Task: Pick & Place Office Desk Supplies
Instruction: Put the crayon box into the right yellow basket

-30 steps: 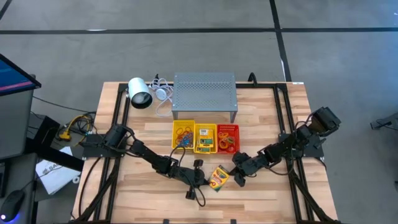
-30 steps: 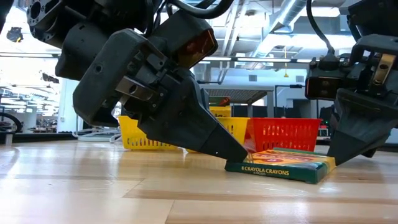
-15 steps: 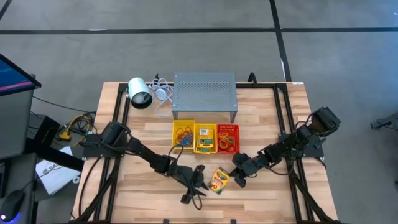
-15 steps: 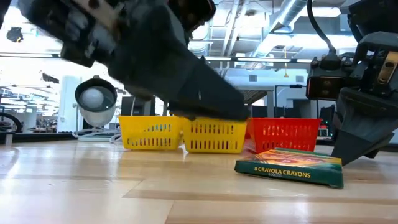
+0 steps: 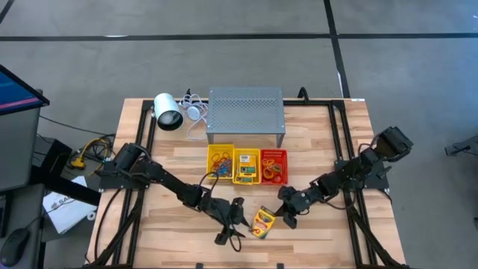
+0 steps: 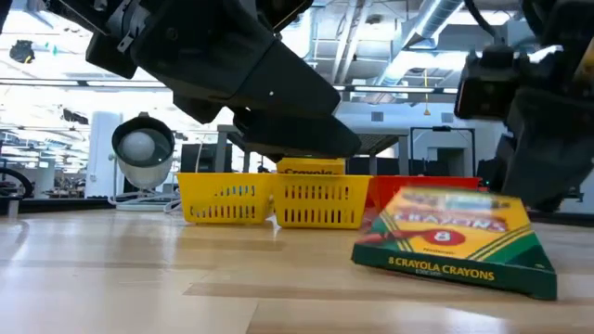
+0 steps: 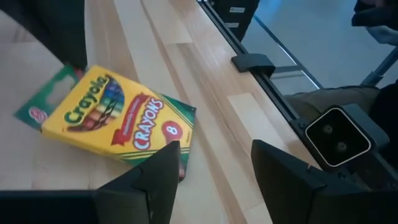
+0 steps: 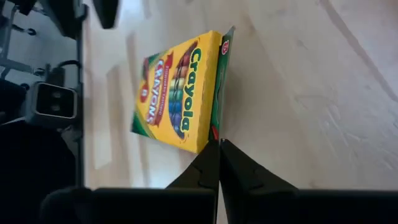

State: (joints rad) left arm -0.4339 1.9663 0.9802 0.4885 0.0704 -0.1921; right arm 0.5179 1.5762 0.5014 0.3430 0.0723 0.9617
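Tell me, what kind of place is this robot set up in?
Probably a lab or workshop in an industrial hall: exposed ceiling ducts overhead, a taped concrete floor, and a wooden table with baskets.

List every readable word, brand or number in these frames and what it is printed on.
"Crayola", "CRAYONS", "8": top face of the crayon box in the right gripper.
"8 CRAYOLA CRAYONS": side edge of that box, low view.
Print on the boxes in the middle yellow basket: "Crayola", the rest too small to read.
No other legible text.
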